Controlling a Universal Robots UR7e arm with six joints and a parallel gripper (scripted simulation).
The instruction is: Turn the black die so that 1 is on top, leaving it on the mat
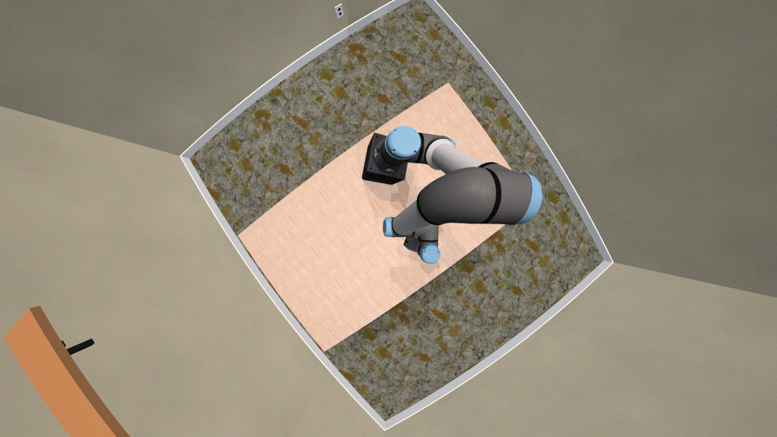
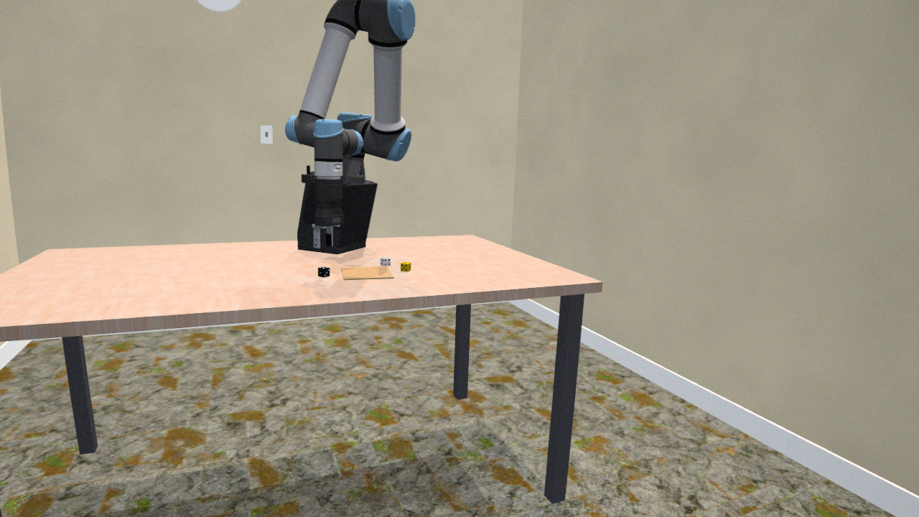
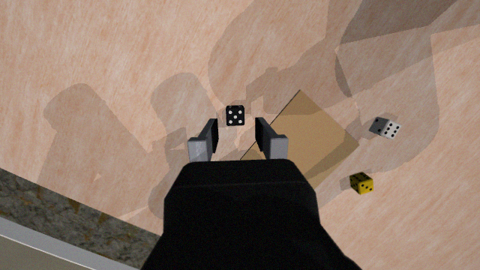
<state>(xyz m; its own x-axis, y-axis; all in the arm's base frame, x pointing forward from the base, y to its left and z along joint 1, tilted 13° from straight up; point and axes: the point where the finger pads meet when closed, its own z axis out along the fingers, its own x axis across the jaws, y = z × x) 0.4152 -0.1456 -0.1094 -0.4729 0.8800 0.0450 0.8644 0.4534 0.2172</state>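
The black die (image 2: 324,271) (image 3: 235,115) lies flat on the table, off the mat, with 5 on top. The thin tan mat (image 2: 367,273) (image 3: 311,131) lies flat beside it, to its right in the exterior view; my gripper hides part of it in the wrist view. My gripper (image 2: 322,245) (image 3: 236,128) is open and empty, pointing down above the table. In the wrist view the black die shows just beyond the fingertips, roughly centred between them. In the top view the arm hides the dice and most of the mat.
The white die (image 2: 385,261) (image 3: 385,127) shows 6 on top and stands off the mat's far side. The yellow die (image 2: 405,266) (image 3: 361,183) stands to its right in the exterior view, off the mat, with 3 on top. The table (image 1: 304,260) has its front edge near the mat.
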